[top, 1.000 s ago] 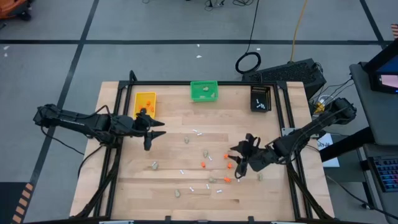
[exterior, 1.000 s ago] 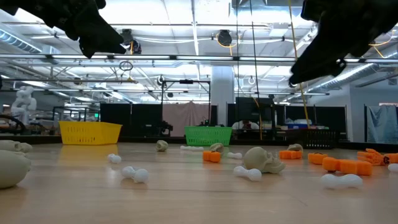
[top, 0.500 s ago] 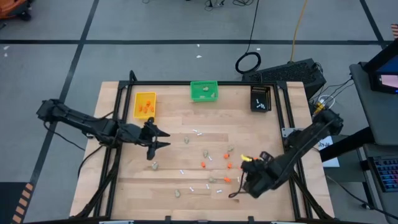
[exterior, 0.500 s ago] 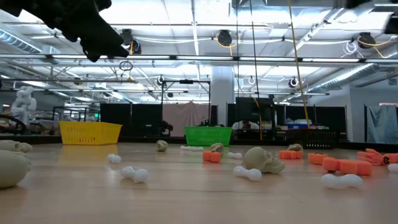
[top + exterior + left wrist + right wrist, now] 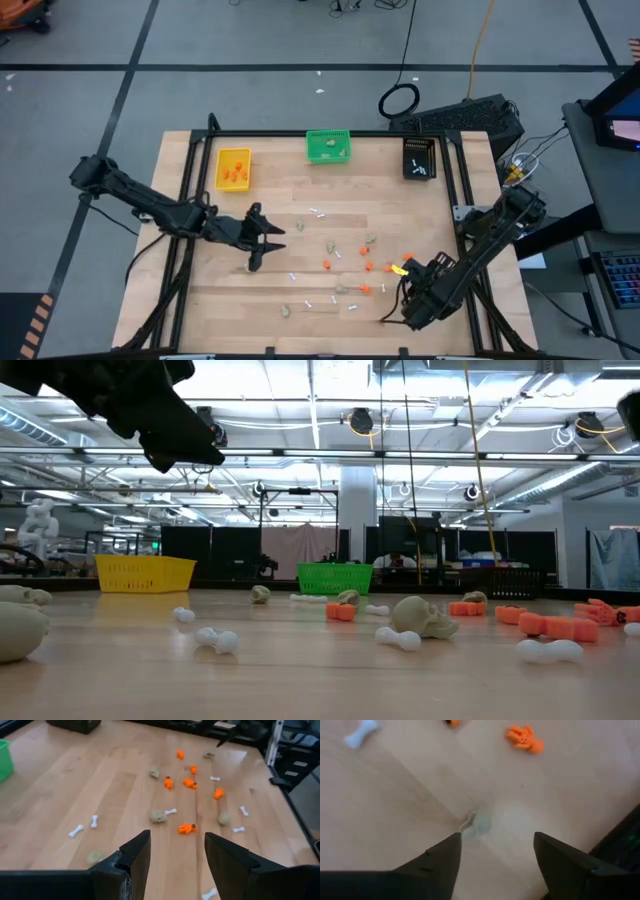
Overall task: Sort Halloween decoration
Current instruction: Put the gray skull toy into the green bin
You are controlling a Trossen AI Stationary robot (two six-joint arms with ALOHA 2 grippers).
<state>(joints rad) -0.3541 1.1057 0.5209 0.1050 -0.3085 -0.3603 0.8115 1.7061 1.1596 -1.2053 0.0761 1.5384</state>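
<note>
The decoration pieces lie scattered on the wooden table: orange bits (image 5: 326,264), beige lumps (image 5: 300,227) and white sticks (image 5: 318,212). My left gripper (image 5: 264,240) hangs open above the table's left-middle, left of the scatter. Its wrist view shows the open gripper (image 5: 175,862) with an orange bit (image 5: 186,827) and a beige lump (image 5: 158,816) ahead. My right gripper (image 5: 408,302) is open near the table's near right and points down. One beige lump (image 5: 476,824) lies on the wood below its gripper (image 5: 495,855), untouched.
A yellow bin (image 5: 233,167) holding orange bits, a green bin (image 5: 328,146) and a black bin (image 5: 419,157) stand along the far edge. A black frame borders the table. In the low view, lumps, bones and orange bits (image 5: 340,611) lie across the tabletop.
My left gripper has moved from beside the yellow bin toward the near edge and the right, closer to the scatter. My right gripper has swung from the orange bits toward the near right edge, tipped to point down, and left the low view.
</note>
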